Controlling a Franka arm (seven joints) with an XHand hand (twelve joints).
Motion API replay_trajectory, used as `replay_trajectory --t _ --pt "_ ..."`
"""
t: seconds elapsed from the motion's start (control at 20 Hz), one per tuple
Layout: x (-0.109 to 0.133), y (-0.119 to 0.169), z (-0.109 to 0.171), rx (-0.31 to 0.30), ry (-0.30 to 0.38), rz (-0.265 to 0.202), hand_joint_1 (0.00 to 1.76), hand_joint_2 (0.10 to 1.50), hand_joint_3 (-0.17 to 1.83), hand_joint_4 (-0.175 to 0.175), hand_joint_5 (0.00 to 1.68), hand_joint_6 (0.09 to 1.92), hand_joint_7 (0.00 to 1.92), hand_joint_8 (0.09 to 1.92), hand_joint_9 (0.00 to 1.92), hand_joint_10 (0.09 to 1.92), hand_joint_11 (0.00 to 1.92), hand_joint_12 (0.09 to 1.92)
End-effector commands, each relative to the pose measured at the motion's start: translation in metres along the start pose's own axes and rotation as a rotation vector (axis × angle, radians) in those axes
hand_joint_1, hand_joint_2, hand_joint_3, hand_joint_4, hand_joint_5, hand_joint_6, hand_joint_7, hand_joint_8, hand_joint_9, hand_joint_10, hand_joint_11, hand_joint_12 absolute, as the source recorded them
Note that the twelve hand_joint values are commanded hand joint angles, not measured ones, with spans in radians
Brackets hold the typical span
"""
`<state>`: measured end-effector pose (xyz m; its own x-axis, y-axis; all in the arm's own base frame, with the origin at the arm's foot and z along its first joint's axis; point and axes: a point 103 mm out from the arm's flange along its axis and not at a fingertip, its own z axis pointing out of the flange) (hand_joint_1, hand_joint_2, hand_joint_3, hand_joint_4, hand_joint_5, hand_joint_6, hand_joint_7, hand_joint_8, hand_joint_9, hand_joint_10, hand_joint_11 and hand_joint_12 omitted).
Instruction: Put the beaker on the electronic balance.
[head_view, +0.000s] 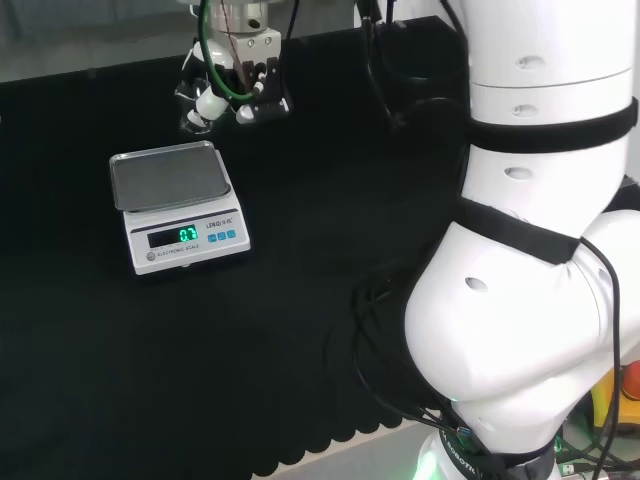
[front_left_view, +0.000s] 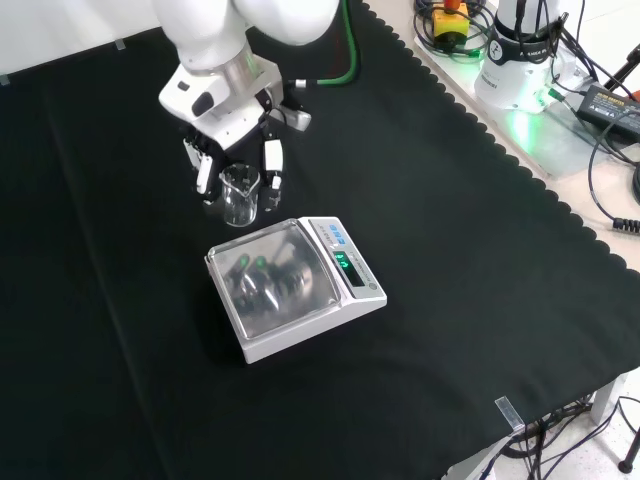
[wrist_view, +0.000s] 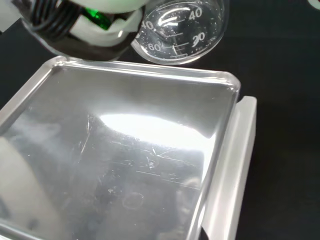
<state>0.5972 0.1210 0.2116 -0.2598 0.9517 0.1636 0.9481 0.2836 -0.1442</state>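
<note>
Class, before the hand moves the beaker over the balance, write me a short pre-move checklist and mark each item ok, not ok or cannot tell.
1. Hand has the beaker between its fingers: ok, front view shows fingers on both sides.
2. Beaker upright: ok in the front view.
3. Pan of the balance free of other items: ok.
4. Balance switched on: ok, green display lit.
5. Beaker already over the pan: not ok, it is beside the pan's edge.
6. Beaker clear of the cloth: cannot tell.

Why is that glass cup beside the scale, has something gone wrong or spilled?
Nothing stands out. The hand holds the clear beaker upright beside the balance, not yet on its pan. No spill or damage shows on the black cloth.
</note>
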Motion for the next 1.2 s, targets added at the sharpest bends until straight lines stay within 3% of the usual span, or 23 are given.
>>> replay_trajectory --t 0.05,0.65,1.0,1.2 --pt "-0.003 0.020 0.022 0.087 0.059 -0.033 1.14 0.66 0.74 0.022 1.19 0.86 1.74 0.69 1.90 0.40 1.43 0.79" --pt "-0.001 0.039 0.044 0.165 0.033 -0.035 1.14 0.66 0.74 0.019 1.19 0.86 1.74 0.69 1.90 0.40 1.43 0.79" --pt "0.012 0.045 0.064 0.245 -0.012 -0.041 1.14 0.66 0.74 0.017 1.19 0.86 1.74 0.69 1.90 0.40 1.43 0.80" --pt "0.015 0.042 0.065 0.250 -0.016 -0.039 1.14 0.66 0.74 0.016 1.19 0.86 1.74 0.69 1.90 0.40 1.43 0.80"
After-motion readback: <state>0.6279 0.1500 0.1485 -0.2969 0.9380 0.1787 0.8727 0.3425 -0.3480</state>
